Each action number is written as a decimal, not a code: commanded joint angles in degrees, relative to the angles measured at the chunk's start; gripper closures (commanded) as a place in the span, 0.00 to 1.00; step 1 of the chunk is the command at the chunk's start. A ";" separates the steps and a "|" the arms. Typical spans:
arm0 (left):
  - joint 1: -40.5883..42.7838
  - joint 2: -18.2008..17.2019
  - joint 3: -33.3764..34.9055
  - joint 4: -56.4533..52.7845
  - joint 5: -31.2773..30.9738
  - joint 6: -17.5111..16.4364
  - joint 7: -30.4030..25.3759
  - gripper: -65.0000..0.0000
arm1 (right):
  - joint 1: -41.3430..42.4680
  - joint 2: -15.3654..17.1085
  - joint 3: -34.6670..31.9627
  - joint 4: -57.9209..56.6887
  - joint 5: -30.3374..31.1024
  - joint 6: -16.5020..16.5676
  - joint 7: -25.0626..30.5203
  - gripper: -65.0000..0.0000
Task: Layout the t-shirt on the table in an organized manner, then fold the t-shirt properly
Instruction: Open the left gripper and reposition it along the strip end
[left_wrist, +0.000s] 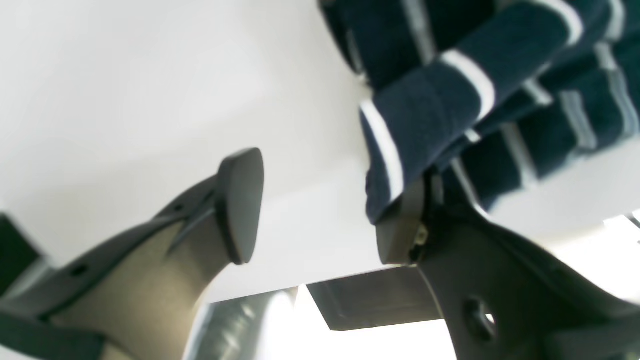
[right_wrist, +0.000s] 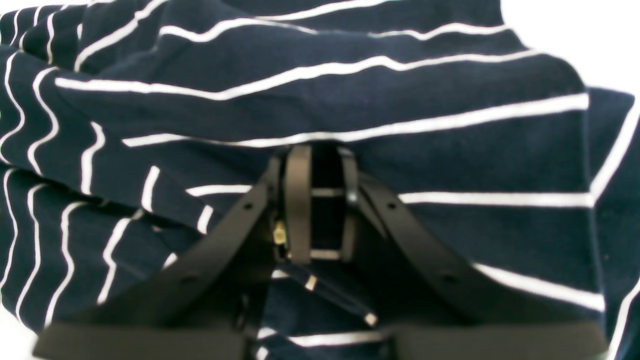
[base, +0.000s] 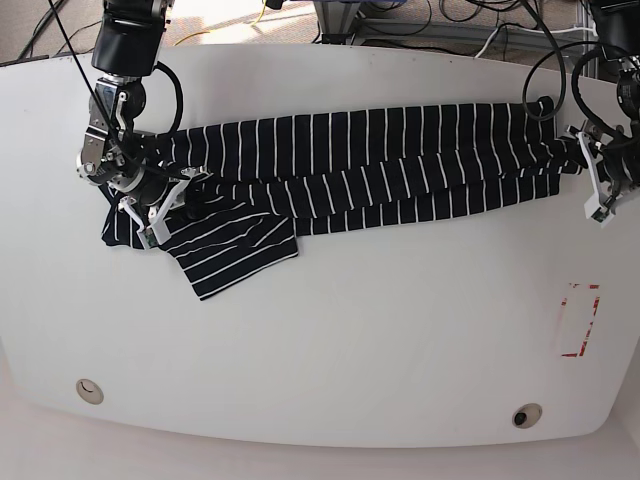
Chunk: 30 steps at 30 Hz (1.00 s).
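A navy striped t-shirt (base: 350, 160) lies stretched in a long band across the far half of the white desk (base: 330, 350), one sleeve fanned out near its left end. The right end effector (right_wrist: 320, 200) pinches the cloth at that left end; the left end effector (left_wrist: 320, 205) stands wide at the right end, fabric draped on one finger

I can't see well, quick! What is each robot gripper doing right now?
Left gripper: open, one finger touching the t-shirt.
Right gripper: closed, holding the t-shirt.
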 joint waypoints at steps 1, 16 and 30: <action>-0.84 -2.77 -0.63 5.13 -4.14 -0.06 -0.53 0.50 | 0.07 0.51 -0.03 0.01 -2.70 -0.56 -2.87 0.87; -6.64 3.91 -0.46 8.38 -10.12 -0.06 -1.19 0.50 | 0.16 0.51 -0.03 0.01 -2.70 -0.56 -2.87 0.87; -14.02 16.49 -0.28 -0.41 7.99 -0.06 -9.72 0.50 | 0.16 -0.63 -0.03 0.10 -2.70 -0.56 -2.87 0.87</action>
